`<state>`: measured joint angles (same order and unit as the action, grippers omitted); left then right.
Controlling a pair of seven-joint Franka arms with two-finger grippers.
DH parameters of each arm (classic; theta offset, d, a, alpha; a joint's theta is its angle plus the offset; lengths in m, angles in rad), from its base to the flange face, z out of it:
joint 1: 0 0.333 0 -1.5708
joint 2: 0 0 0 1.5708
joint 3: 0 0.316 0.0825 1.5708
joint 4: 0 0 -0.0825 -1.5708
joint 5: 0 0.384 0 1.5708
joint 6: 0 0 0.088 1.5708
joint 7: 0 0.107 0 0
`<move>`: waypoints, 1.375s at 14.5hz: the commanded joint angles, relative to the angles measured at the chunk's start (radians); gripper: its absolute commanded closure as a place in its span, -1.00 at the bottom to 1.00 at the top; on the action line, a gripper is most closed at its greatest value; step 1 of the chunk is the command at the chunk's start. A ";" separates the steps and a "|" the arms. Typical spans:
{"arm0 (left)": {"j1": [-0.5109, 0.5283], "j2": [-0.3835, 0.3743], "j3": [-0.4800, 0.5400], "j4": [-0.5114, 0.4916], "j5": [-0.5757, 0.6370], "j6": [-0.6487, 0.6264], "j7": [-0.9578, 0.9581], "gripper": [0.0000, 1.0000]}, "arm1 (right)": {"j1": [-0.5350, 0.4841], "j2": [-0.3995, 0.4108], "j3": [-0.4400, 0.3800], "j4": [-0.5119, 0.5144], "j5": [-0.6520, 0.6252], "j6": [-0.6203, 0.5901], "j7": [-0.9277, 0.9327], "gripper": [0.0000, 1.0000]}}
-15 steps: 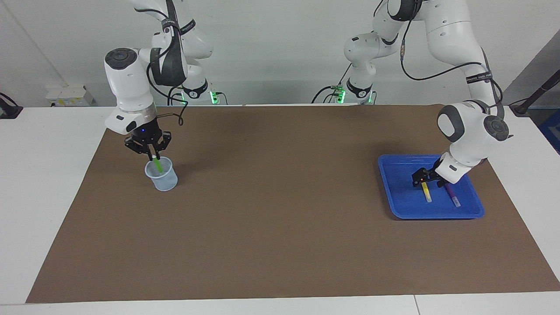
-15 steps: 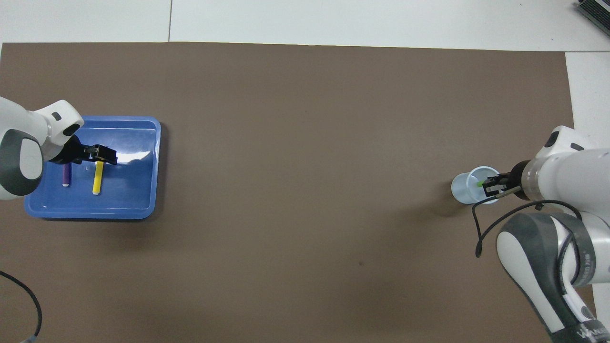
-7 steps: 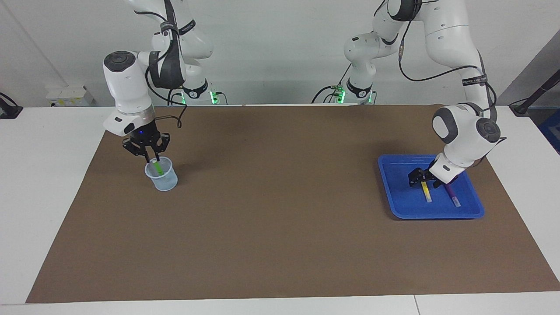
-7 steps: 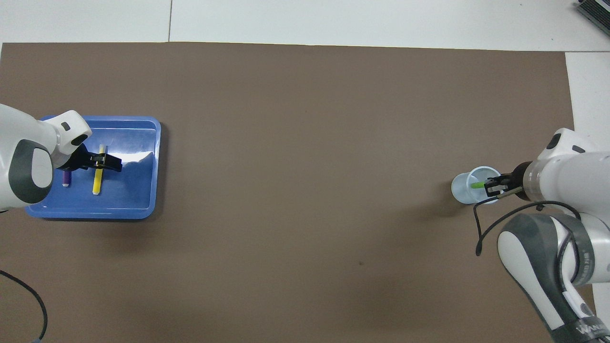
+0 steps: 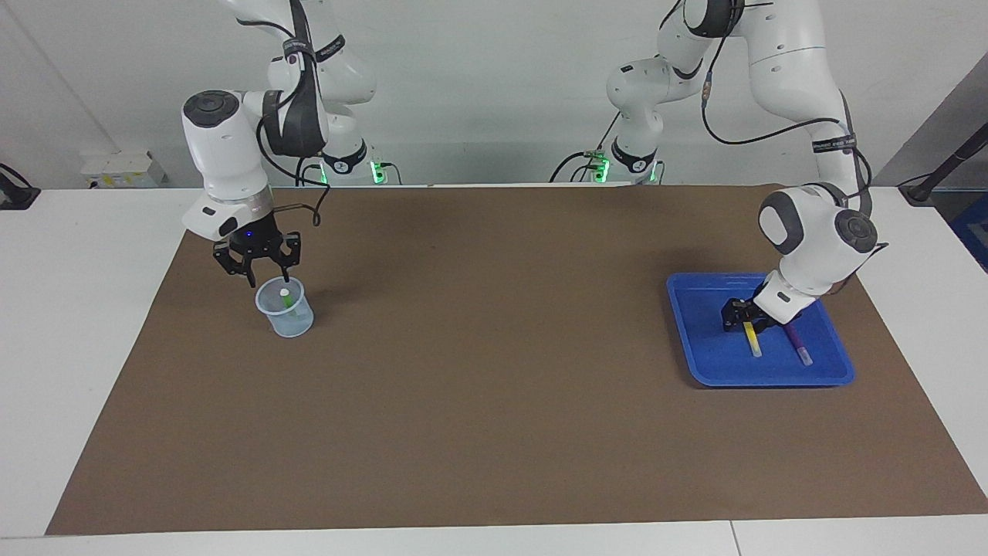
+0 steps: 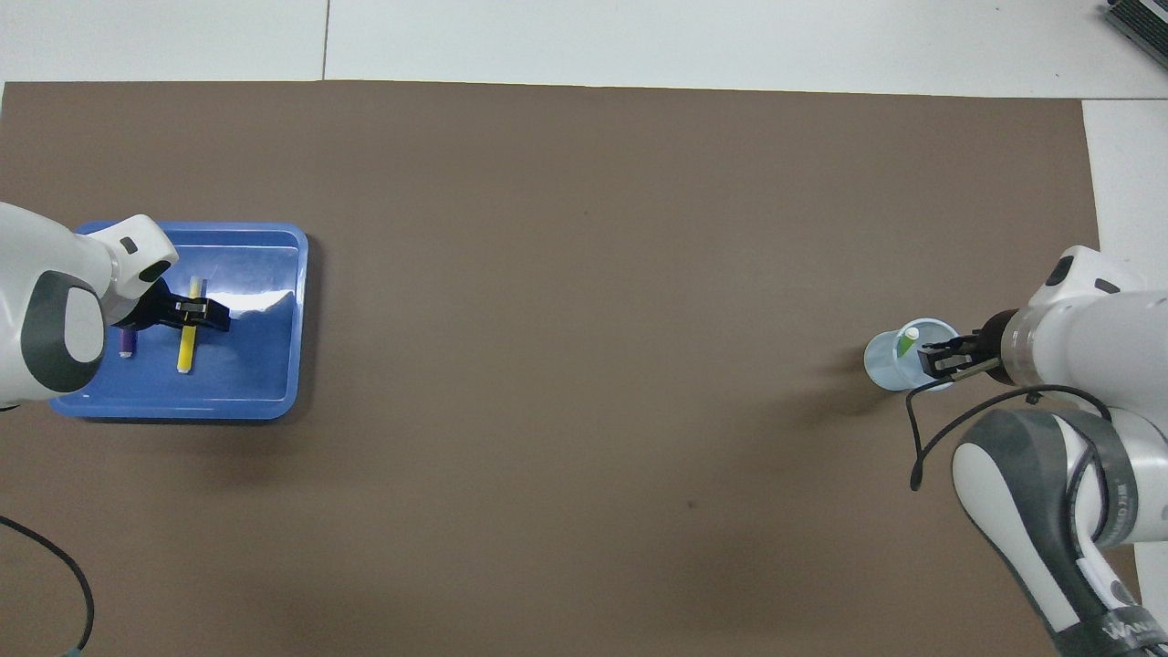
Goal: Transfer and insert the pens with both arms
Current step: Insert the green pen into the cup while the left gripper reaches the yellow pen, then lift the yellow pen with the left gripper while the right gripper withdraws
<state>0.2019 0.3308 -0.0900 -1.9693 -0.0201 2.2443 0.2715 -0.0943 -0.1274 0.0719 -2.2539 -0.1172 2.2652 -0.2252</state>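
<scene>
The green pen (image 5: 286,298) stood tilted inside the clear cup (image 5: 285,309), pale cap end up, at the right arm's end of the brown mat (image 5: 494,401). The right gripper (image 5: 258,270) hung just above the cup's rim with its fingers parted and nothing between them; the pen was free of it. On that evidence, 1 of the 3 pens was judged delivered.

The blue tray (image 5: 695,363) sat at the left arm's end of the table. The yellow pen (image 5: 752,340) and the purple pen (image 5: 799,345) lay in it side by side, apart from each other. The left gripper (image 5: 739,316) was down in the tray over the middle of the yellow pen, its fingers astride the barrel. Whether they had closed on the pen could not be told from either view; the pen lay flat on the tray floor.

Step in hand, as judged: pickup of pen 2, the yellow one. The next move would call for a firm pinch on the barrel, a lift clear of the tray wall, carriage toward mid-table and a handover to the right gripper, which would first need to clear the cup.
</scene>
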 commanded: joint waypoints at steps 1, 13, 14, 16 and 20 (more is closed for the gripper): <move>0.004 -0.015 0.001 -0.020 0.019 0.008 0.000 0.20 | -0.016 -0.015 0.016 -0.003 -0.006 -0.015 0.000 -0.54; -0.015 -0.021 -0.001 0.110 0.015 -0.204 -0.162 1.00 | 0.048 -0.072 0.020 0.135 0.161 -0.305 0.012 -0.83; -0.013 -0.027 -0.002 0.131 0.014 -0.242 -0.184 1.00 | 0.050 -0.074 0.022 0.142 0.191 -0.320 0.030 -0.83; -0.015 -0.042 -0.004 0.186 0.005 -0.342 -0.204 1.00 | 0.067 -0.074 0.026 0.154 0.270 -0.341 0.087 -0.98; -0.028 -0.128 -0.027 0.222 -0.055 -0.480 -0.438 1.00 | 0.110 -0.074 0.028 0.160 0.355 -0.348 0.135 -1.00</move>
<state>0.1948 0.2616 -0.1133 -1.7423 -0.0457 1.8228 -0.0512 0.0083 -0.1924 0.0958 -2.1019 0.1865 1.9382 -0.1186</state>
